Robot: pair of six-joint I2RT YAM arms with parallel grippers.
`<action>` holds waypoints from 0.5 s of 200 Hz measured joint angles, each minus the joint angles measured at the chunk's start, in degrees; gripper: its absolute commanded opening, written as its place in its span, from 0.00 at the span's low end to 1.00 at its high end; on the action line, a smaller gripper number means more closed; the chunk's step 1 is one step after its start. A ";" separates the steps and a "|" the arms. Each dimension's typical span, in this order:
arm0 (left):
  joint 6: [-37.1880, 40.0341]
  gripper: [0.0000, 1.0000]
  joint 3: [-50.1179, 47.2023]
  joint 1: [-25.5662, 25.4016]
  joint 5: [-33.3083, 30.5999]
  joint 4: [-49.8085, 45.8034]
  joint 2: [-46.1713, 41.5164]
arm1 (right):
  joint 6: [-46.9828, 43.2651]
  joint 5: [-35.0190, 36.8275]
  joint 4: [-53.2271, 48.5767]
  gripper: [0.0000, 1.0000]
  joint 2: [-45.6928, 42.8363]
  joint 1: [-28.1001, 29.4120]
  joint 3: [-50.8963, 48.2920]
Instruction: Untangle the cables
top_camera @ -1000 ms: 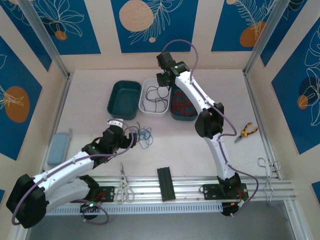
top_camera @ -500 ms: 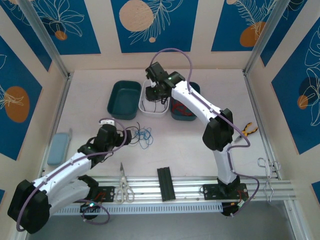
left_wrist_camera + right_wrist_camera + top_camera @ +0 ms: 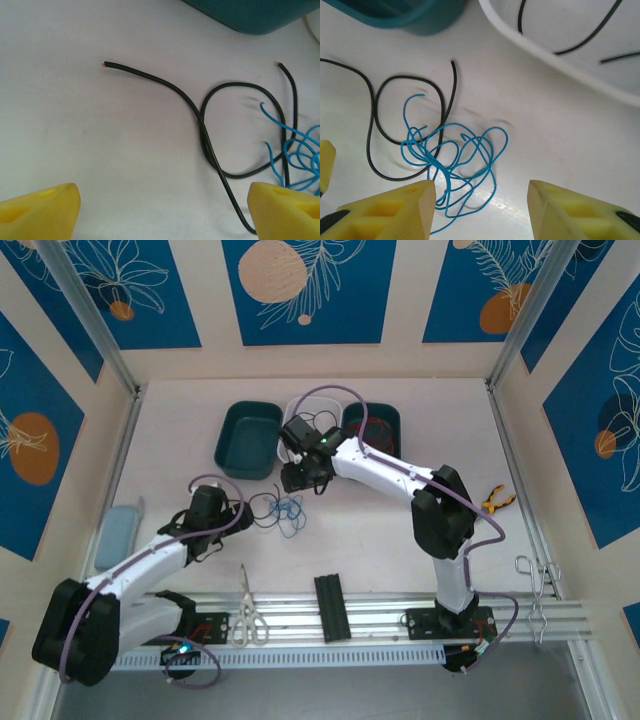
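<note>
Cables: blue tangle sits below the open right claw, black strand below the open left claw. Pinch one strand only, lift slowly.

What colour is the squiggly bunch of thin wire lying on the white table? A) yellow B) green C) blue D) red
C: the tangled thin blue wire lies in loops on the white table, with a thin black wire curling across its left side.
</note>
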 measured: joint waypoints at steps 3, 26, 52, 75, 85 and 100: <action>0.02 0.83 0.35 0.00 -0.02 -0.11 0.50 | 0.15 -0.20 0.26 0.56 0.00 0.04 -0.31; 0.02 0.82 3.41 0.04 -0.17 -0.17 4.92 | 1.79 -1.16 1.42 0.59 0.02 0.44 -1.62; -0.07 0.76 5.90 0.11 -0.15 0.17 8.48 | 2.86 -1.88 2.75 0.60 0.09 1.49 -1.81; -0.37 0.71 7.17 0.11 0.22 0.35 11.63 | 3.34 -2.75 3.89 0.60 0.55 2.01 -1.81; -0.33 0.70 7.69 0.11 0.57 0.39 12.94 | 3.50 -3.06 4.33 0.60 1.16 2.16 -1.81; -0.37 0.69 8.15 0.11 1.51 0.76 14.75 | 3.74 -3.63 4.79 0.61 2.40 2.21 -1.81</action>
